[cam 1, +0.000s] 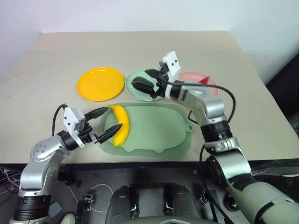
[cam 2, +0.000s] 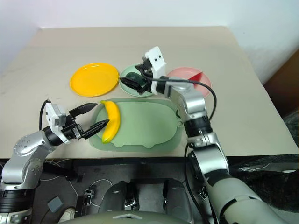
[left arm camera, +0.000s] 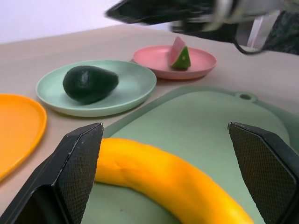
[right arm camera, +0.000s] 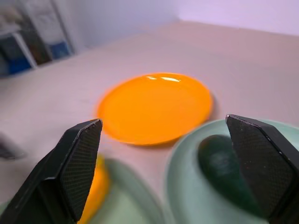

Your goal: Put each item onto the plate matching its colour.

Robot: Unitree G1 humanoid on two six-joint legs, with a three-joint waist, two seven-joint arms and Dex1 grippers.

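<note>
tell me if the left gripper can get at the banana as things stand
Probably yes. The left gripper is open, its fingertips close to the banana on the mat, with nothing between.

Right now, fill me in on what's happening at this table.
A humanoid robot is sorting toy foods onto plates by colour. The avocado lies on the green plate and the watermelon wedge on the pink plate. The right gripper hovers open above the green plate. The banana lies on the green mat, with the open left gripper close to it. The yellow plate is empty.
</note>
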